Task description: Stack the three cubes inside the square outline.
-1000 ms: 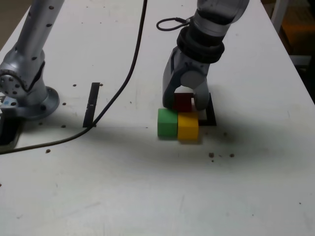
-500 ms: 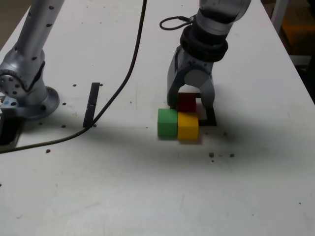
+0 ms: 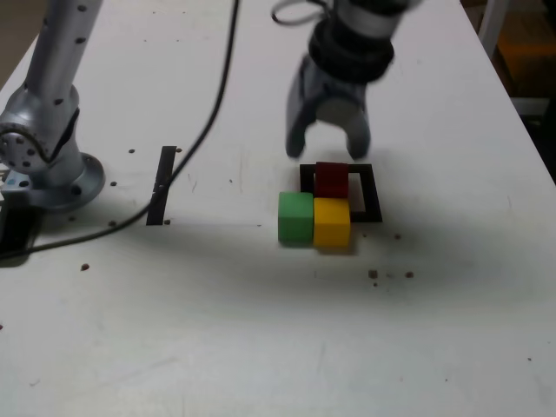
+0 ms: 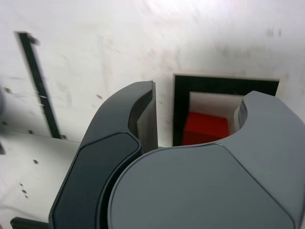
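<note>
The pincer (image 3: pixel 328 144) hovers empty above the square outline (image 3: pixel 372 201) holding the red cube (image 3: pixel 331 179).

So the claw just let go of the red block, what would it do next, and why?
Probably swing toward the green cube and come down over it. The red cube already sits inside the square outline, and the gripper hangs above it, open and empty. The yellow cube and green cube sit side by side in front of the outline, not stacked yet.
</note>
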Controlling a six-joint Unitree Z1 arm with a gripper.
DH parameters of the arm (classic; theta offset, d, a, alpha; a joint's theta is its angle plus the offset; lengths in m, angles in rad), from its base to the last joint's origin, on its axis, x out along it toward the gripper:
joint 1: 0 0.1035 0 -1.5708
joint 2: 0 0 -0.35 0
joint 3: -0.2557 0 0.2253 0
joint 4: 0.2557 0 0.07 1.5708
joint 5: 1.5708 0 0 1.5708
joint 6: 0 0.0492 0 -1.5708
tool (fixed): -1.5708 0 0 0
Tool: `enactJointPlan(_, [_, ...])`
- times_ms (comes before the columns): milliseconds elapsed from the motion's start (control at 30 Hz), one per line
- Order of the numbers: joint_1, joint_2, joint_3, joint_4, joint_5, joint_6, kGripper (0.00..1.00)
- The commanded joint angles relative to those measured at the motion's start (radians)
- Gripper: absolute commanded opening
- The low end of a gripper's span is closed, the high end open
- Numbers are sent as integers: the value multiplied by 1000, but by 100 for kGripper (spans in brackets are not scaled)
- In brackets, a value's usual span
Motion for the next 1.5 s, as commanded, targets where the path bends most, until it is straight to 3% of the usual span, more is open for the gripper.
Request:
enactJointPlan(0, [1, -53, -10, 25, 26, -10, 69])
enactJointPlan(133, [-1, -116, -21, 57, 46, -16, 69])
enactJointPlan(333, [-34, -195, 1, 107, 42, -16, 69])
enactJointPlan(433, [-63, -227, 51, 112, 19, -21, 69])
enactJointPlan(567, [-107, -258, 165, 87, -44, -63, 69])
enactJointPlan(700, [-114, -250, 244, 52, -91, -83, 69])
enactJointPlan(967, [-114, -181, 291, -16, -139, -70, 69])
enactJointPlan(1467, [-94, -77, 295, -75, -168, -46, 69])
